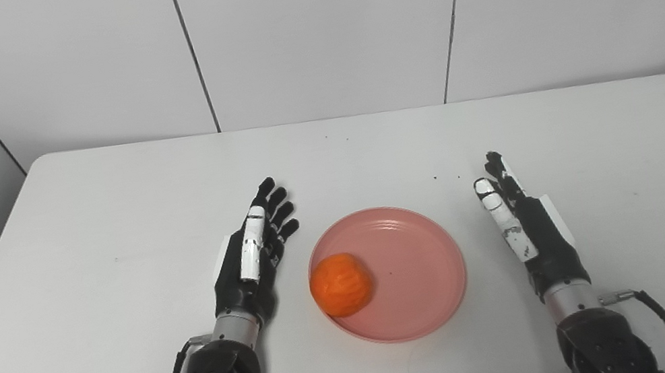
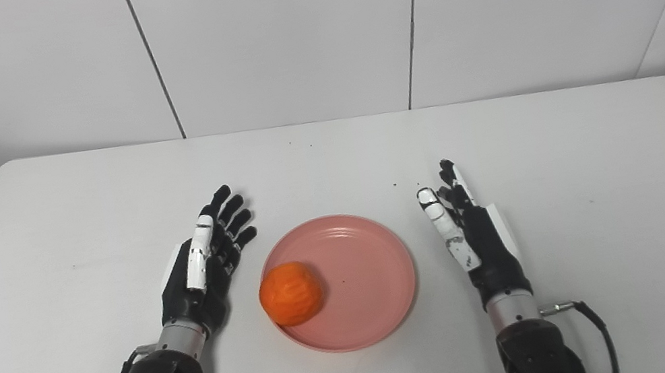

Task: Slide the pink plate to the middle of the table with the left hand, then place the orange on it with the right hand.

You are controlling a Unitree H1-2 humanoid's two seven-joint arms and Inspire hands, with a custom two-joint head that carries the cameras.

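Table (image 1: 103, 206): white top, rounded far corners, set against a pale panelled wall (image 1: 311, 26); a few small dark specks lie on the surface on the far side of the plate.
Pink plate (image 1: 413, 254): sits flat on the table, near the middle from left to right and toward the near half; shallow, with a raised rim.
Orange (image 1: 341, 285): rests inside the plate at its left edge, touching or just overlapping the left rim; the rest of the plate is bare.
Left hand (image 1: 254, 255): lies low over the table just left of the plate, fingers stretched out and pointing to the far side, slightly spread; holds nothing. It stands apart from both plate and orange; whether it touches the table cannot be told.
Right hand (image 1: 525, 221): lies to the right of the plate with a clear gap of table between, fingers extended toward the far side and close together, thumb side turned up; holds nothing.
Forearms: both enter from the near edge, one on either side of the plate; a thin dark cable (image 1: 658, 307) loops beside the right wrist.
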